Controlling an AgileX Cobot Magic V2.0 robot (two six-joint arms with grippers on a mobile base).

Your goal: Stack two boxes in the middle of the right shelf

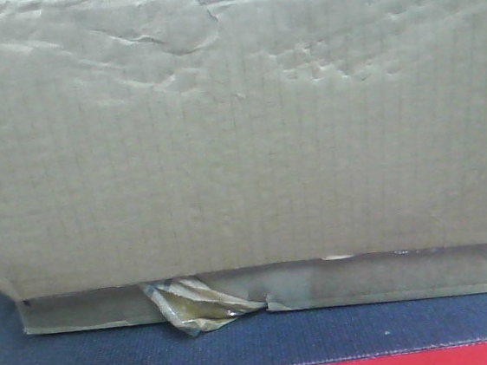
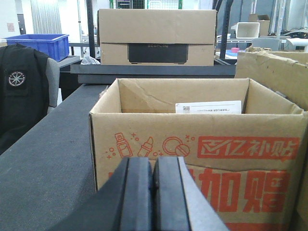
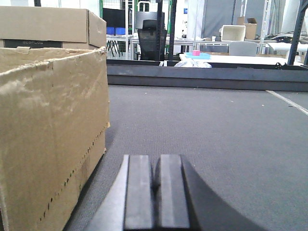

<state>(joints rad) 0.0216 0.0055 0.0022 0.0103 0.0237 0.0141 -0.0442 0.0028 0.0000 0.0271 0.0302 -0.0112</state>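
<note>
Nothing is picked up yet as far as I can tell. The left gripper (image 2: pixel 153 192) and right gripper (image 3: pixel 156 187) both have their pads pressed together with nothing between them. They sit low over the grey tabletop (image 3: pixel 216 134).

The creased plain box (image 1: pixel 238 131) fills the front camera, with a tape scrap (image 1: pixel 200 305) hanging off its bottom edge. In the right wrist view it stands just left of that gripper, not touching it. The shelf itself I can spot behind the open box in the left wrist view.

My take on the lift: these boxes look too wide for one gripper, so squeeze from both sides with the arms. Press low and even on opposite walls (that corrugated face is already crumpled, so it'll probably buckle if pushed hard). Keep it level going up.

Readable stuff:
- The open printed box (image 2: pixel 192 144) ahead of the left gripper has red characters, "亿补贴", and what looks like "加赠" below.
- The closed box (image 2: pixel 156 33) behind it looks like it says "ECOFLOW" on its dark panel.
- The white label (image 2: pixel 208 107) inside the open one is too small to read.
</note>
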